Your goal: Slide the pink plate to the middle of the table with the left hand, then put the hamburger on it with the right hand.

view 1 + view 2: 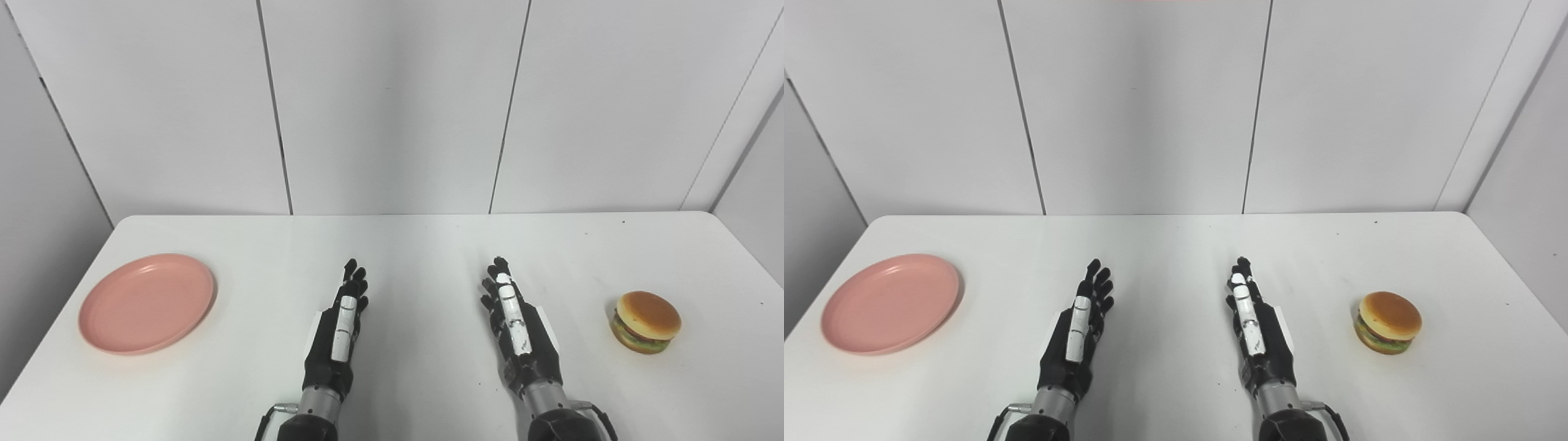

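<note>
I see a white desk (pixel 416 245) carrying two things: a pink plate (pixel 147 303) lying flat at its left side, and, well apart to the plate's right, a hamburger (pixel 647 322).

I'm looking at a white table (pixel 416 245) with rounded far corners — its top is carrying a few small dark specks. Behind the table, pale grey wall panels (pixel 392 104) are standing edge to edge, dark seams running between them, and angled panels are closing in on both sides. Soft, even light is falling across it all.
</note>
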Robot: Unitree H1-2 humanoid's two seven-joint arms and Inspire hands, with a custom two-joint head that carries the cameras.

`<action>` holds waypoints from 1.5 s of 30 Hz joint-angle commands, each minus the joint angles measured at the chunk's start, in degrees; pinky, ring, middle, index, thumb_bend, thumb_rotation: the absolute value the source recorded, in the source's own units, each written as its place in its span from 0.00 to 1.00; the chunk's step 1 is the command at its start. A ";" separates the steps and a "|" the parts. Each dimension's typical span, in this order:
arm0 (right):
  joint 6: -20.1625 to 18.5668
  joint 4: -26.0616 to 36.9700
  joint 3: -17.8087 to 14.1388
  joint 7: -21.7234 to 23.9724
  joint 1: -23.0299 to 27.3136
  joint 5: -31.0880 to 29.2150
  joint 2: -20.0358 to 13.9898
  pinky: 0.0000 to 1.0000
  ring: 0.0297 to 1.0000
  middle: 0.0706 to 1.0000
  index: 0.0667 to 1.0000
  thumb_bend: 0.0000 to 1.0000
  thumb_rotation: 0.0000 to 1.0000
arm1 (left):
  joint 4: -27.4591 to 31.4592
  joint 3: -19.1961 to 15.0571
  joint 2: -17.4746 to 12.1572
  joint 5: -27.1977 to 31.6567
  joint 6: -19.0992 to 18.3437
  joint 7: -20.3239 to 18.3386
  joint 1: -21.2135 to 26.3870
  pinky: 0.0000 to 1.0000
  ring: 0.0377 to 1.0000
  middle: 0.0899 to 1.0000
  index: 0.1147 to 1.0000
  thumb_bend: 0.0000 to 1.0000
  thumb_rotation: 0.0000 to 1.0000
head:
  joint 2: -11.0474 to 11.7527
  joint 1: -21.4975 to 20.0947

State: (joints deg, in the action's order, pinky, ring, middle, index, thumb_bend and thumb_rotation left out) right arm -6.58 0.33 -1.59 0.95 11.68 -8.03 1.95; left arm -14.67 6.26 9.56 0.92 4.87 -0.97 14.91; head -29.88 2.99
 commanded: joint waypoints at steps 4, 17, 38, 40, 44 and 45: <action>2.19 1.38 -0.01 0.58 1.88 -0.69 0.44 1.00 1.00 1.00 1.00 0.52 0.88 | -1.91 0.15 -0.48 -0.73 0.92 -0.08 -2.02 1.00 1.00 1.00 1.00 0.78 1.00 | -0.03 0.00; 3.23 0.69 -0.22 0.16 1.95 -0.42 0.73 1.00 1.00 1.00 1.00 0.52 0.89 | -2.94 -0.49 0.29 -0.38 2.51 0.59 -1.90 1.00 1.00 1.00 1.00 0.76 1.00 | 0.17 0.09; 6.44 -3.49 -2.70 6.01 2.03 -5.77 -3.29 1.00 1.00 1.00 1.00 0.59 0.89 | 1.14 -3.60 0.45 -1.70 4.69 7.37 3.43 1.00 1.00 1.00 0.98 0.76 1.00 | 6.00 20.22; 6.05 -2.81 -2.56 5.97 1.94 -5.24 -3.56 1.00 1.00 1.00 1.00 0.53 0.94 | 2.69 -4.82 -1.04 -1.57 3.20 7.37 3.96 1.00 0.99 0.98 0.98 0.80 1.00 | 6.89 22.30; 4.68 -1.35 -2.50 5.83 1.61 -5.34 -3.59 1.00 1.00 1.00 1.00 0.51 0.97 | 6.73 -7.68 -3.77 -0.87 -0.11 7.32 4.42 1.00 0.99 0.97 0.98 0.81 1.00 | 8.42 24.44; 4.69 -1.26 -2.74 5.77 1.50 -5.85 -3.39 1.00 1.00 1.00 1.00 0.51 0.94 | 8.01 -8.36 -4.25 -1.13 -1.21 7.69 4.40 0.99 0.97 0.96 0.96 0.82 1.00 | 8.78 25.04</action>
State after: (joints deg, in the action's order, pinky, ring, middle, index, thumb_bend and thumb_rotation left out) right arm -3.07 -2.95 -4.10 6.48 11.88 -13.01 -1.82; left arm -9.82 -1.71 5.88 -0.18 4.34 5.97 17.19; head -21.45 27.51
